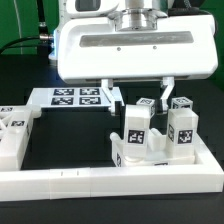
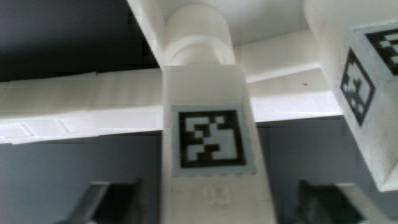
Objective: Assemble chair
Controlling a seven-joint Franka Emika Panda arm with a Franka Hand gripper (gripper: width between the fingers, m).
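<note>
Chair (image 1: pixel 158 156) stands just inside the border rail (image 1: pixel 110 182), its upright block (image 2: pixel 210 130) between the jaws of your claw (image 1: pixel 138 100), spread and clear of it. Judging this a release, rise straight up without brushing the block.

The rail (image 1: pixel 100 182) is plain white on a black table (image 1: pixel 70 140). Inside it, the chair blocks (image 1: pixel 137 132) are white, each with a black-and-white square tag (image 1: pixel 136 137). Beyond the rail the white marker board (image 1: pixel 70 97) carries several of the same blocky tags, and past one end of the rail more white parts (image 1: pixel 12 140) wear them too. The arm (image 1: pixel 130 50) above the rail is glossy white
</note>
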